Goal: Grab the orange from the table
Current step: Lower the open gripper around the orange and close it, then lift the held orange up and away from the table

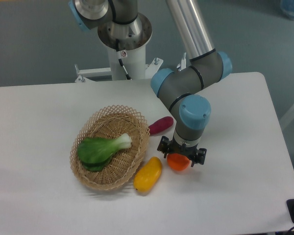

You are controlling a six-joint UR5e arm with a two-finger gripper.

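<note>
The orange (179, 163) lies on the white table (235, 196), just right of the yellow fruit. My gripper (182, 155) is directly over it, pointing down, and its black body covers the orange's top. The fingers are visible on either side of the orange, but I cannot tell whether they are closed on the orange. The orange looks to be at table level.
An elongated yellow fruit (148, 174) lies left of the orange. A purple oblong vegetable (160, 125) lies behind the gripper. A woven wicker basket (108, 174) holding a green leafy vegetable (101, 148) stands to the left. The robot base (124, 36) is at the back.
</note>
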